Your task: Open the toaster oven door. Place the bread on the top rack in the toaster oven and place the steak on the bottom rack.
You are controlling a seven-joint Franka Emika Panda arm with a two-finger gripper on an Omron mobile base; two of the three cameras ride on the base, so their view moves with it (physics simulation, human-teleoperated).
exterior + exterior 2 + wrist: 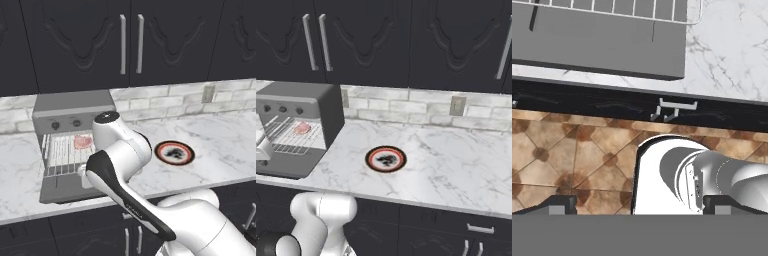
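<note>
From my remote seat: white marble bench (225, 150) carrying a round plate (174, 152) with a red rim, black border and a dark smudge at its centre (what the smudge is I cannot tell). Behind it, a pale brick backsplash (406, 107) with a wall outlet (457, 105). Above, dark wall cabinets (80, 40) with vertical silver bar handles (123, 44). Below the bench edge, dark base cabinets (446, 230); the hand view shows brown diamond-patterned floor tiles (572, 155).
</note>
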